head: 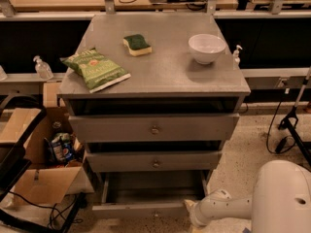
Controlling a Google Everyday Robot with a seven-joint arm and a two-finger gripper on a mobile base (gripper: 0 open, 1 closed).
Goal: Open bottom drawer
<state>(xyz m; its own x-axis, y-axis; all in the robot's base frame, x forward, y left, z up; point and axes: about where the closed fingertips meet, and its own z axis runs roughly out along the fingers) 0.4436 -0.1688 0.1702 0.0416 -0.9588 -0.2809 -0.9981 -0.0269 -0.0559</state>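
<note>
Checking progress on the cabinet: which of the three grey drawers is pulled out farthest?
The bottom drawer, its inside exposed; the top drawer and middle drawer stick out far less. The claw is by its front panel's right end.

Cabinet top (165,74) is carrying chip bag (95,69) left, sponge (136,44) centre, bowl (206,47) right; gripper (191,211) is sitting lower right of frame.

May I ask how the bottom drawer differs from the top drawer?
The bottom drawer is pulled far out, inside showing; the top drawer far less. The bottom drawer's front is slimmer than the top drawer's. Both are grey with one centre knob. The gripper sits by the bottom drawer's right corner.
</note>
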